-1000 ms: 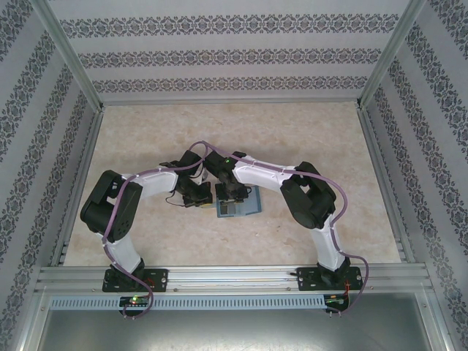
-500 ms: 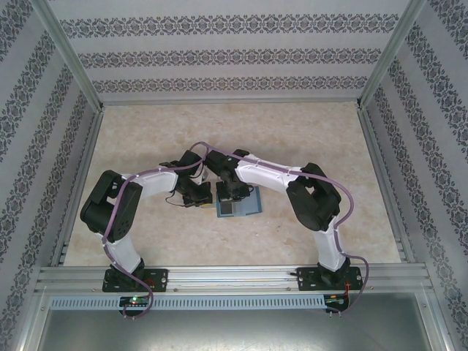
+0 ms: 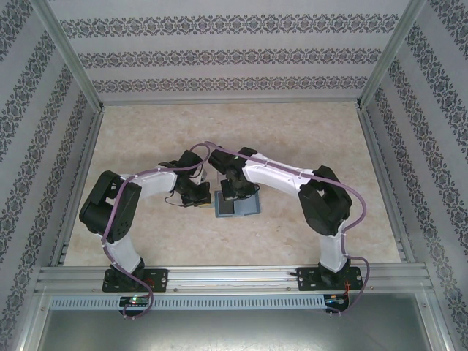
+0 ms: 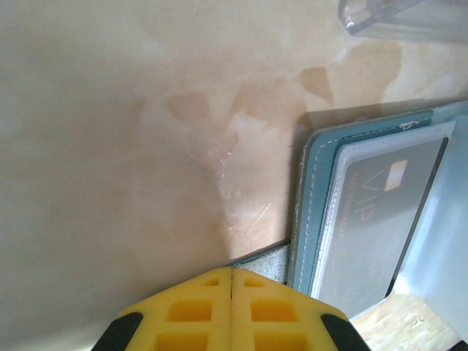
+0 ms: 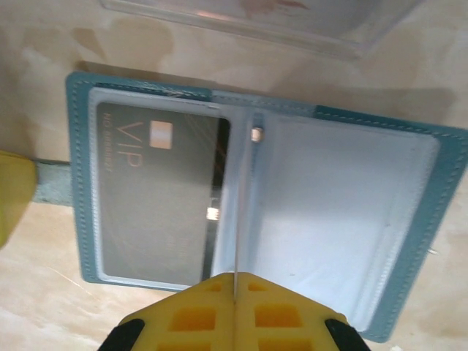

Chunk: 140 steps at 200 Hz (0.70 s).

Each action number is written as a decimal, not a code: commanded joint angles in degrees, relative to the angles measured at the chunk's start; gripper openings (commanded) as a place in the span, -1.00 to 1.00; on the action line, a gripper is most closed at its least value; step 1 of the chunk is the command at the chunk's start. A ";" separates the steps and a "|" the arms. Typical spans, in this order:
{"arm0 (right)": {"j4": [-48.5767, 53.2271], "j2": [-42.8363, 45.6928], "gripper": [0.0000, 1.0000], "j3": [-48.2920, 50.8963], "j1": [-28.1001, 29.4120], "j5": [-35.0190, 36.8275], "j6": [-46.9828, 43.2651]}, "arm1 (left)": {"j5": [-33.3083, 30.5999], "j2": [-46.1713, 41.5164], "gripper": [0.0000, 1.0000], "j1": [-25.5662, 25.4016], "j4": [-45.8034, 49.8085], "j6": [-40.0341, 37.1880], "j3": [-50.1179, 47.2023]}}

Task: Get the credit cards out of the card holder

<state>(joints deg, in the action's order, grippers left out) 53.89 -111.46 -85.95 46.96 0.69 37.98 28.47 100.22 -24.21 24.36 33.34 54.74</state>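
Note:
The teal card holder lies open on the table between both grippers. A dark card marked VIP sits in its left clear pocket. My right gripper is shut on a thin pale sheet standing on edge at the holder's fold. Whether that sheet is a card or a pocket leaf I cannot tell. My left gripper is shut, its fingertips over the grey strap tab at the holder's left edge. From above, the left gripper and right gripper meet at the holder.
A clear plastic tray lies just beyond the card holder, and its corner is seen in the left wrist view. One yellow left finger sits by the tab. Patterned walls and metal rails enclose the beige table.
The right gripper has shut and its arm has drawn slightly back and right. The holder's dark left half now shows from above. The left arm has stayed put.

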 commanded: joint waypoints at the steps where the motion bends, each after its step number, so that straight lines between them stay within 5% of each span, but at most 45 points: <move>1: 2.40 2.39 -0.89 1.39 -1.07 2.79 -1.86 | -2.54 -0.39 -1.00 1.00 4.16 -1.17 -0.65; 61: 3.48 0.92 -0.83 2.91 -1.95 5.54 -3.40 | -2.10 -0.03 -1.00 1.00 5.16 -1.53 0.99; 140: 1.95 -0.74 -0.39 6.32 -2.21 7.16 -2.89 | -1.76 -1.01 -1.00 1.00 6.04 -1.45 2.49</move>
<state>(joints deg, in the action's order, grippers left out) 54.78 -111.81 -80.58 45.43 4.89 34.92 28.01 100.22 -24.14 27.20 33.10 55.68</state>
